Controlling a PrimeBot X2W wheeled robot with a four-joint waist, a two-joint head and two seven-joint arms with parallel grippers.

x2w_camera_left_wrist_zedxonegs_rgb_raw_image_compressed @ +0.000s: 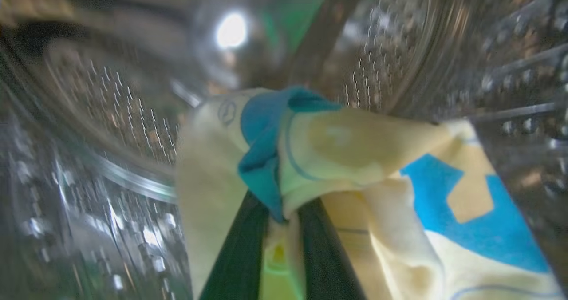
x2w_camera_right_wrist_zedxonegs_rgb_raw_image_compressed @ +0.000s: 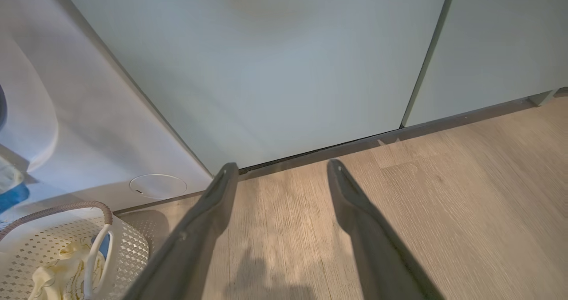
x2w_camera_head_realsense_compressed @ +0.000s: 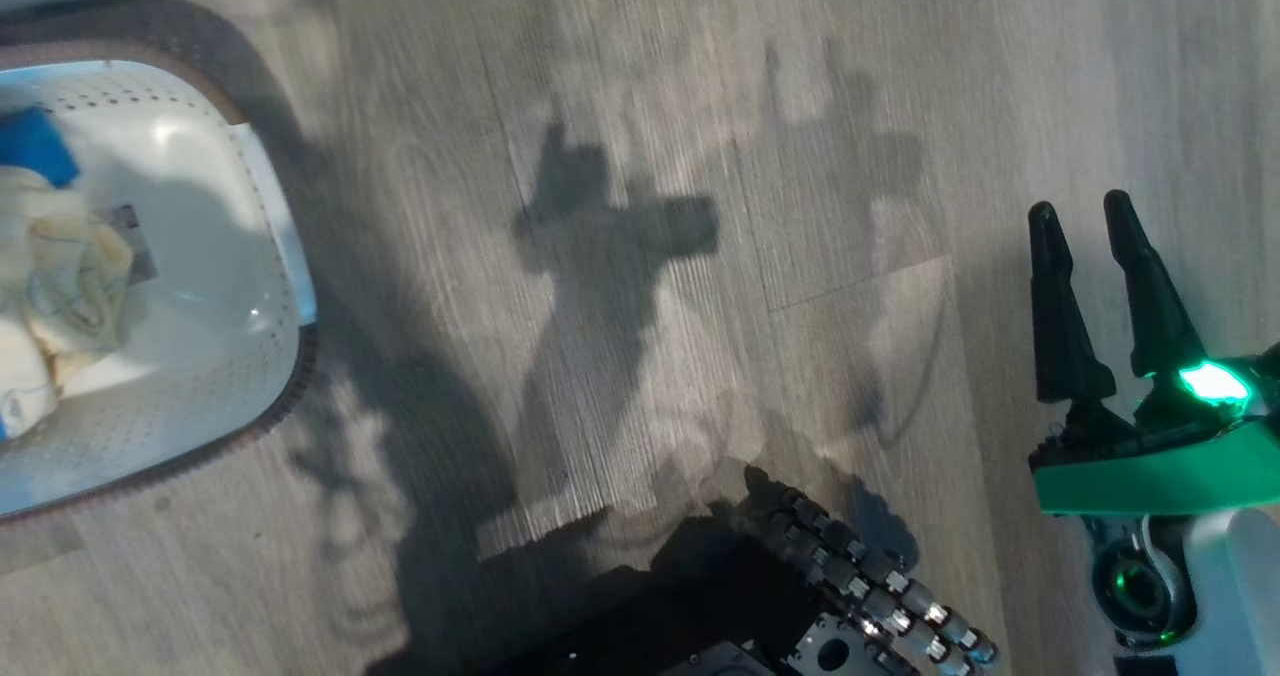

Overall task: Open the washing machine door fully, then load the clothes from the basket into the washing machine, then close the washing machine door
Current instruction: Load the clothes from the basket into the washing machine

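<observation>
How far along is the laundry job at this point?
Done: door evidently open, since the left tool is inside the drum. In hand: it grips a cream-and-blue garment there, not yet released. Left: more clothes lie in the basket; the right tool hangs open over the floor; door closing comes last.

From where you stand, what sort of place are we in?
Probably a home laundry corner: a white washing machine with a perforated steel drum, a basket of clothes on the wood-look floor, and pale cabinet doors beside it.
</observation>
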